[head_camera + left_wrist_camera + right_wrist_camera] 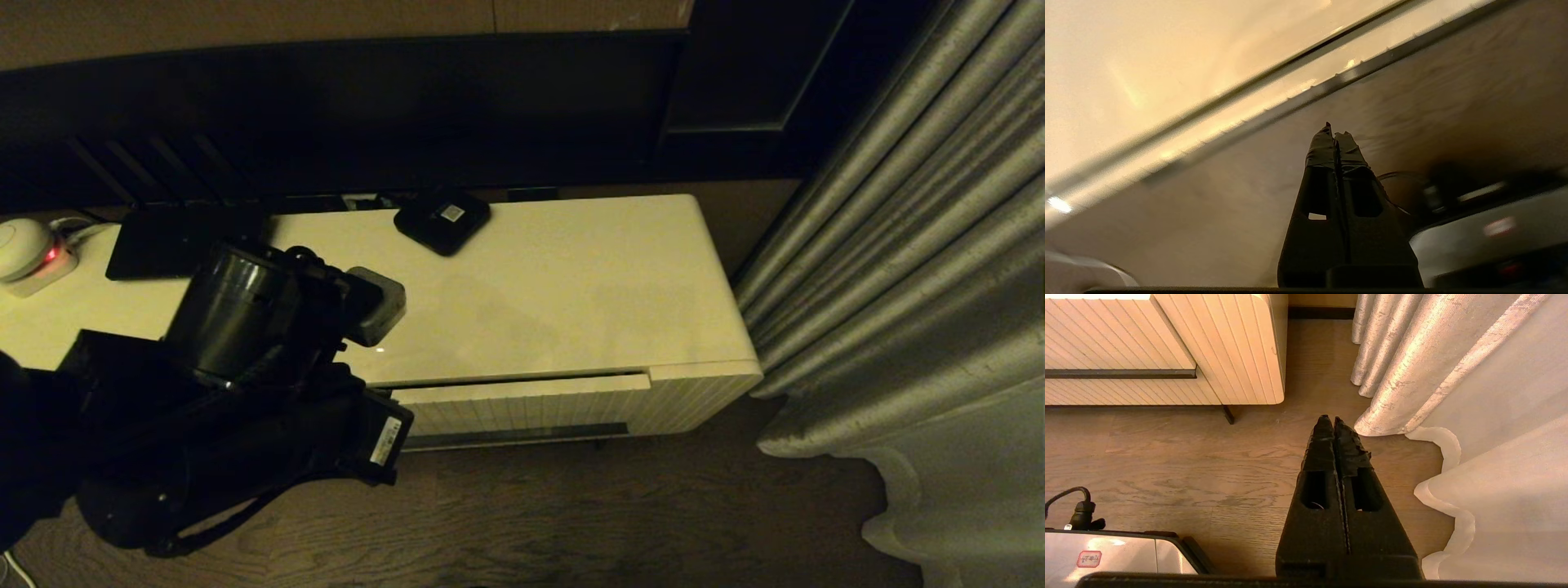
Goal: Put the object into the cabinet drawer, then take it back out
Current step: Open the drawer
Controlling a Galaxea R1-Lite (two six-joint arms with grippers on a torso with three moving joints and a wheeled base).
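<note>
My left pincer is pressed together with nothing between the tips. It hangs over the brown wooden plank floor, in front of the wide cream-white drawer with the vertically ribbed front and clear of it. My right pincer is parked low beside the pale grey curtain, also together and empty.

The black compact umbrella shows in none of my views. I cannot tell whether it lies inside the drawer or somewhere behind my own arm, which fills the lower left of the head view.

The drawer stands out from the glossy cream cabinet by only a thin lip, with a dark strip along its lower edge and no handle that I can see. As I judge it, the main risk is there: closed tips would likely slide off those smooth ribs, or push the front shut instead of drawing it out.

A second risk is a wrong pick. The small black square box with a white label and the flat black router sit on top, both dark enough to pass for the umbrella in this dim light
</note>
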